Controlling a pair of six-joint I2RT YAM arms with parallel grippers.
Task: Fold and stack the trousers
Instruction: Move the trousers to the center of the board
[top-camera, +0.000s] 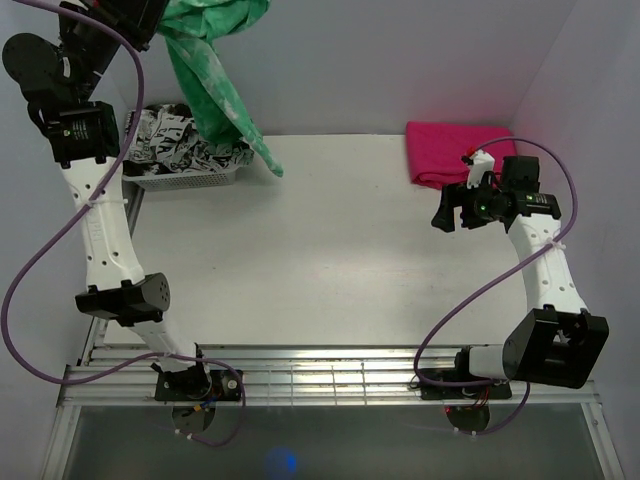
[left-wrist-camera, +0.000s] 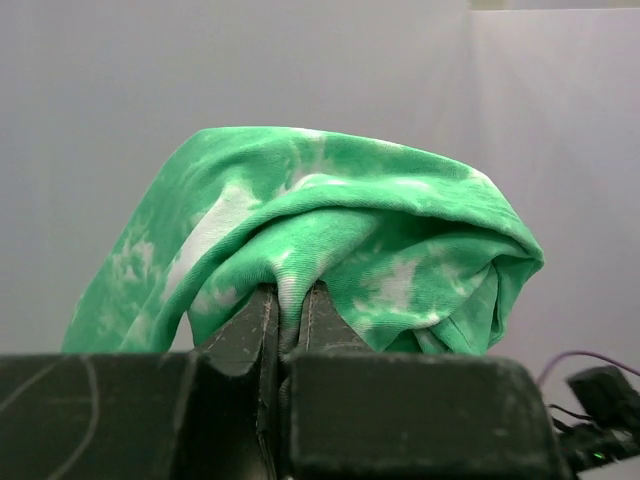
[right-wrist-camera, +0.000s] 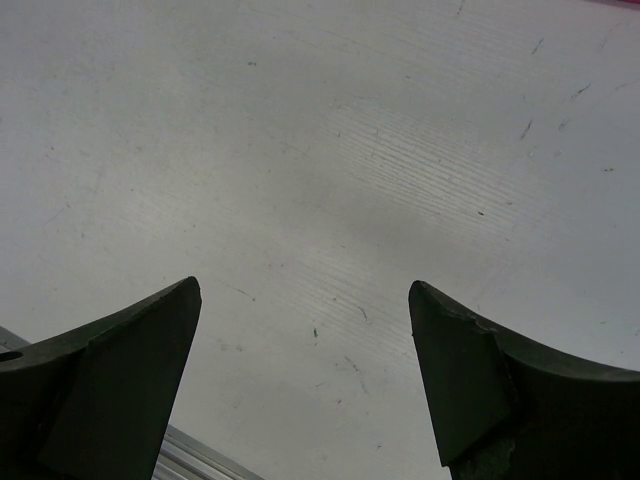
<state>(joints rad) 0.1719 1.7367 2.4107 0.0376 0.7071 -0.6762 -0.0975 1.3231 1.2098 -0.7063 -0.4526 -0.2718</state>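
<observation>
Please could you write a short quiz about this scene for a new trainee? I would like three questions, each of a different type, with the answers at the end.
1. True or false: the right fingers are holding the pink trousers.
2. What do the left fingers grip? A) the green trousers B) the pink trousers C) nothing
3. Fill in: the pink trousers lie folded at the far ______ corner of the table.

Key: 1 false, the fingers are open over bare table. 2 A. 3 right.
</observation>
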